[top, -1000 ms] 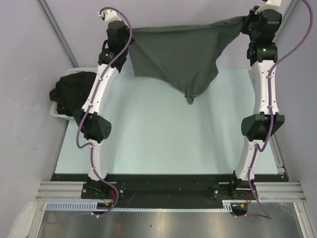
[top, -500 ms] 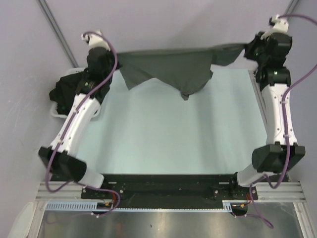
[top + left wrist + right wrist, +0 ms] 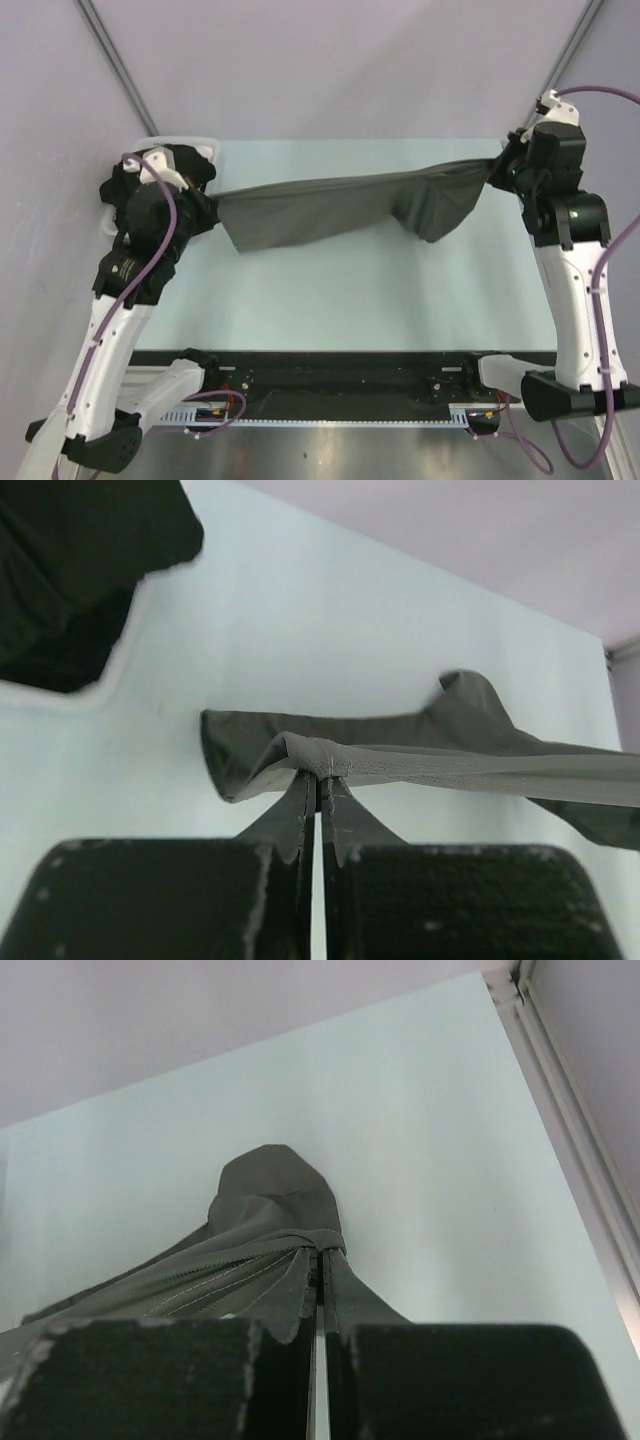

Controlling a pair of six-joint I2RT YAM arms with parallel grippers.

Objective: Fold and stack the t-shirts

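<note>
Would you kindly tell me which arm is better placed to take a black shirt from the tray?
Left, probably: the left gripper, shut on the grey t-shirt, sits beside the tray of black shirts; the right gripper is across the table.

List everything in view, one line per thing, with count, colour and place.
grey t-shirt: one, charcoal grey, stretched between the two hands across the table's far half
black garments: a heap, number unclear, black, in the tray
tray: one, white, far-left corner of the table
table: one, pale mint, under everything
left arm: one, white with black joints, left side
right arm: one, white with black joints, right side
left hand: one, black, shut on the shirt's left end
right hand: one, black, shut on the shirt's right end
</note>
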